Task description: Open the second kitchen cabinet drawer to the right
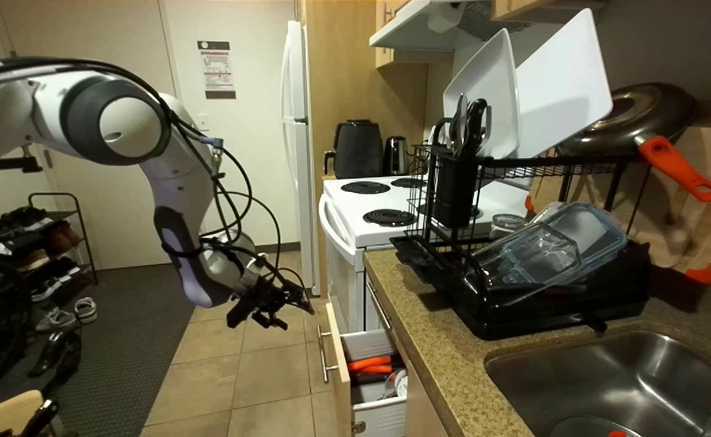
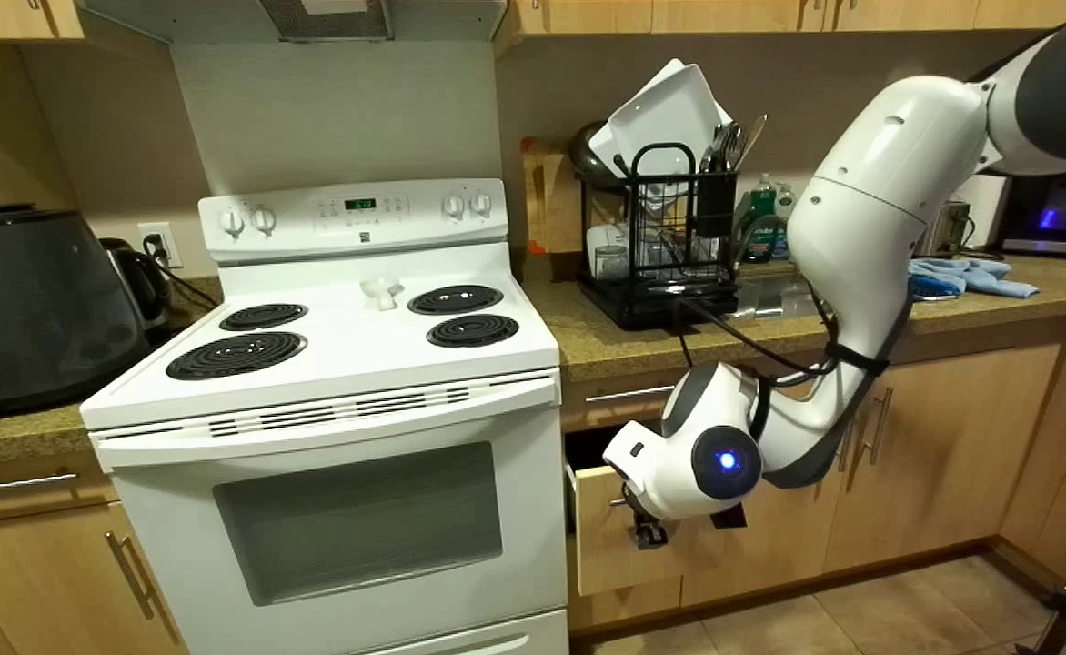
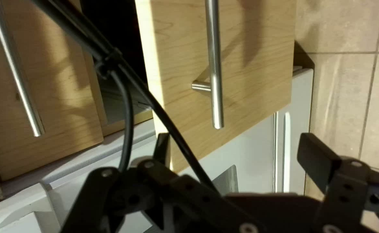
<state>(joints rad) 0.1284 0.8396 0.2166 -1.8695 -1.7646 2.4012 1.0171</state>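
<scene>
The drawer [image 1: 338, 370] stands pulled out from the kitchen cabinet [image 2: 960, 428]. White inner walls and orange and dark items show inside it in an exterior view. Its flat front also shows in an exterior view [image 2: 606, 555] and in the wrist view [image 3: 179, 48], with a steel bar handle. My gripper [image 1: 298, 318] is in front of the drawer front, on the stove side, apart from the handle. In the wrist view the gripper [image 3: 239, 152] has its fingers wide apart with nothing between them. In an exterior view the gripper [image 2: 649, 535] is partly hidden by the wrist.
The white stove [image 2: 333, 491] stands beside the drawer. A shut drawer with a bar handle [image 3: 15, 71] is above it. A black dish rack [image 1: 483, 303] and a sink [image 1: 622, 382] are on the countertop. Black cables [image 3: 157, 110] cross the wrist view.
</scene>
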